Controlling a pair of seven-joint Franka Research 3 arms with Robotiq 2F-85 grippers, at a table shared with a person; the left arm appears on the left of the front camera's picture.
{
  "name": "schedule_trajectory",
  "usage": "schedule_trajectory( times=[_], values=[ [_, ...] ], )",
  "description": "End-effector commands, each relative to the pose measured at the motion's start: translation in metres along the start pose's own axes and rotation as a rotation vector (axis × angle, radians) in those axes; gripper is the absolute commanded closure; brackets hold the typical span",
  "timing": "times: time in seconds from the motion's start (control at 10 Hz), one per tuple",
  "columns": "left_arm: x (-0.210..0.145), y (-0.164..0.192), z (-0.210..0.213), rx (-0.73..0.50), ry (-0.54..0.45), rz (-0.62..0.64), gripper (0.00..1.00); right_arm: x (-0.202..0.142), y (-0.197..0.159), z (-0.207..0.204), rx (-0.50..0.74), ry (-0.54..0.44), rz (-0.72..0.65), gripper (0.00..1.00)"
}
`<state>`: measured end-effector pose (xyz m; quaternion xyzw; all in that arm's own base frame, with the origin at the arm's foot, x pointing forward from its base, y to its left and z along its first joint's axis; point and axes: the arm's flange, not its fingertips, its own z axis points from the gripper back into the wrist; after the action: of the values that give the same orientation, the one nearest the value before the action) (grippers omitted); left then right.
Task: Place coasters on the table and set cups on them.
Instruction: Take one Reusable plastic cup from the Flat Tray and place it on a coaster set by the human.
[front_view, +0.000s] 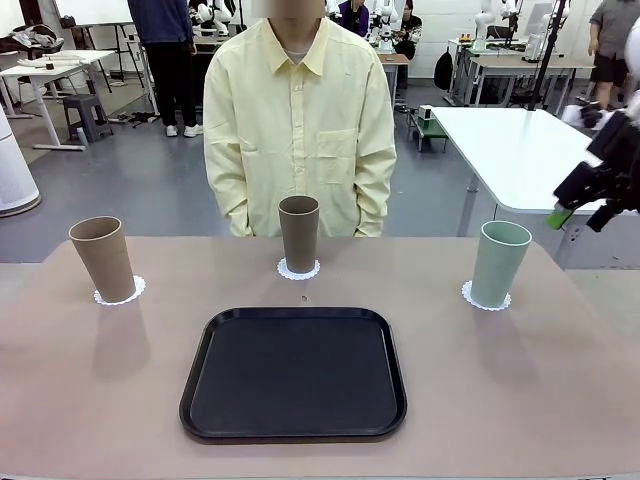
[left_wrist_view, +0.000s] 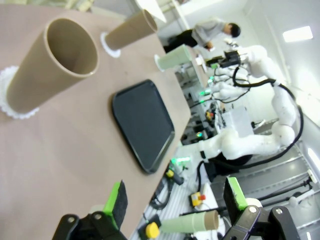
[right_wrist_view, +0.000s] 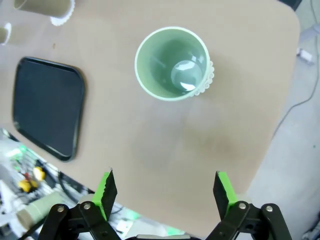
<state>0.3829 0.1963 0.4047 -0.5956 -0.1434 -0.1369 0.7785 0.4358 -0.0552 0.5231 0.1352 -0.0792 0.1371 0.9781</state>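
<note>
Open workshop room, grey floor.
White tables (front_view: 520, 150) and a grey stool (front_view: 88, 115) stand under bright ceiling light (left_wrist_view: 297, 34).

Black rounded-square tray (front_view: 293, 373) mid-table, person in pale yellow shirt (front_view: 298, 125) standing behind, white table (front_view: 520, 150) beyond.

Cut off at the right edge of the front view: right gripper (front_view: 578, 214), jaw spread unreadable there. Mostly hidden under the mint green cup (right_wrist_view: 172, 62) in the right wrist view: its coaster (right_wrist_view: 209, 76), just a scalloped sliver showing. Clipped by the top-left corner: a brown cup (right_wrist_view: 44, 6).
</note>
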Motion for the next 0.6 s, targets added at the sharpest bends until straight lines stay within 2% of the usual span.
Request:
schedule_trajectory(
  times=[0.0, 0.2, 0.3, 0.5],
  values=[
    [-0.001, -0.002, 0.002, -0.005, 0.0, -0.008, 0.0, -0.005, -0.041, 0.033, 0.207, -0.033, -0.115, 0.0],
    [-0.001, -0.002, 0.002, -0.005, 0.0, -0.008, 0.0, -0.006, -0.096, 0.042, 0.401, -0.011, -0.214, 0.0],
    [-0.001, -0.002, 0.002, -0.005, 0.0, -0.008, 0.0, -0.012, -0.118, 0.044, 0.522, -0.031, -0.216, 0.0],
    [-0.001, -0.002, 0.002, -0.005, 0.0, -0.008, 0.0, -0.038, -0.152, 0.044, 0.674, -0.072, -0.196, 0.0]
  ],
)
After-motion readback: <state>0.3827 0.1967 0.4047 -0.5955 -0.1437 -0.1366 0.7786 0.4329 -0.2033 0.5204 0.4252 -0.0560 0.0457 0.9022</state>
